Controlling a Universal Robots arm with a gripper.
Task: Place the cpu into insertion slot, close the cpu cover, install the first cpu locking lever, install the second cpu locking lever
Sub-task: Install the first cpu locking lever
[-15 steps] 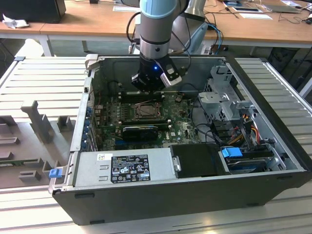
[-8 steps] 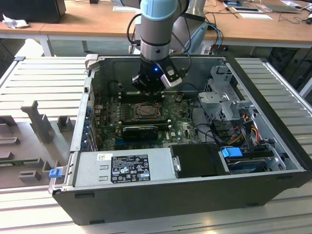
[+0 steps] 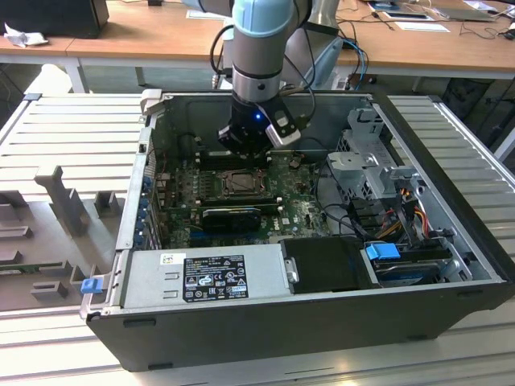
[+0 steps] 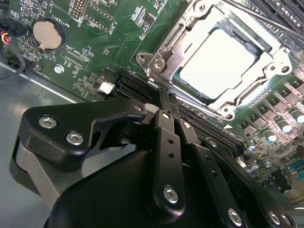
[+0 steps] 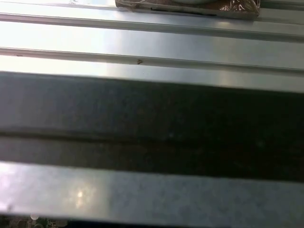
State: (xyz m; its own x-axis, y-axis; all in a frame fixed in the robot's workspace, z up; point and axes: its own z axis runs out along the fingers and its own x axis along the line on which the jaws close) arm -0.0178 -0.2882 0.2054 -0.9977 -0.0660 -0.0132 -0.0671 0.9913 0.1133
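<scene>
Two fingers: the black metal fingers of the gripper [image 4: 165, 97] are brought together at their tips in the second wrist view, with nothing held between them.
Beneath the tips: long narrow black card connectors [image 4: 137, 85] on the green circuit board [image 4: 109, 42]; the tips hang just over them, short of the socket.
Chip: the small flat square cpu with a pale silver-grey top [image 4: 216, 57] lies level inside the square silver-rimmed insertion slot [image 3: 240, 183], just beyond the fingertips.
Frame: the thin silver-grey windowed cpu cover [image 4: 164, 52] looks lowered around the chip, whose top shows through the window.
Lever: a thin bright metal lever rod [image 4: 266, 20] runs past the far edge of the socket; whether it is hooked down I cannot tell.
Progress: seating the chip and closing the frame look done; going by the rod, the two levers appear to be what is left.
Coin cell: a round silver battery [image 4: 46, 34] sits well apart from the socket.
Case: the open black and grey computer case [image 3: 451, 161] lies on its side on the ribbed grey metal worktop [image 3: 72, 137], the arm reaching down into it.
</scene>
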